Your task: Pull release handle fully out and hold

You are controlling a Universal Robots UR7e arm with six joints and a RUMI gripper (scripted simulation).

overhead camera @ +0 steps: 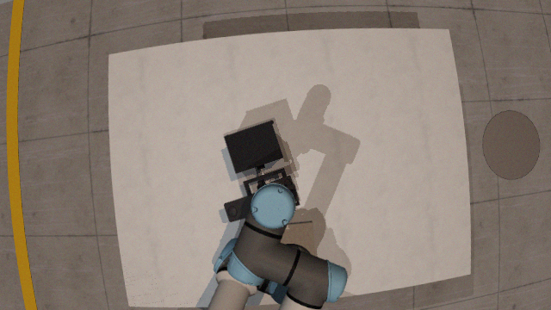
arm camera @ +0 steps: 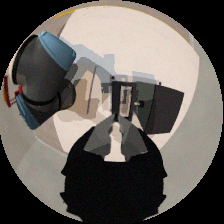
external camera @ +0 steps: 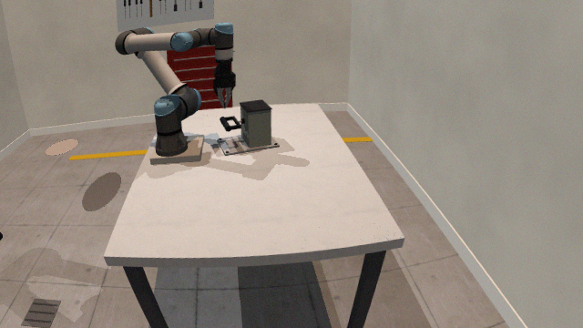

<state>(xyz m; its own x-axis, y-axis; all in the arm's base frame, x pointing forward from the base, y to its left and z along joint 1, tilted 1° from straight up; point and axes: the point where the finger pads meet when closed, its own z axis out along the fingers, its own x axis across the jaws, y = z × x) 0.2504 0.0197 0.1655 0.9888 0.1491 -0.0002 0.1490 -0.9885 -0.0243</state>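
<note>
Hovering above the black handle (external camera: 230,123), the hand (external camera: 224,103) is pressed together on nothing. The handle sticks out from the grey box (external camera: 256,124) on the desk (external camera: 255,205), ungrasped. Next, I judge, it must spread, descend and pinch the grip.

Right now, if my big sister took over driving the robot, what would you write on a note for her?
Gripper: shut, holding nothing, hanging in the air above the handle.
Release handle: a black loop sticking out of the grey-green box toward the arm's base; not gripped. The box stands on a metal plate on the table.
Done: the arm is lined up over the handle.
Left: open the fingers, come down, grip the handle, pull it all the way out and hold it steady, touching nothing else.
</note>
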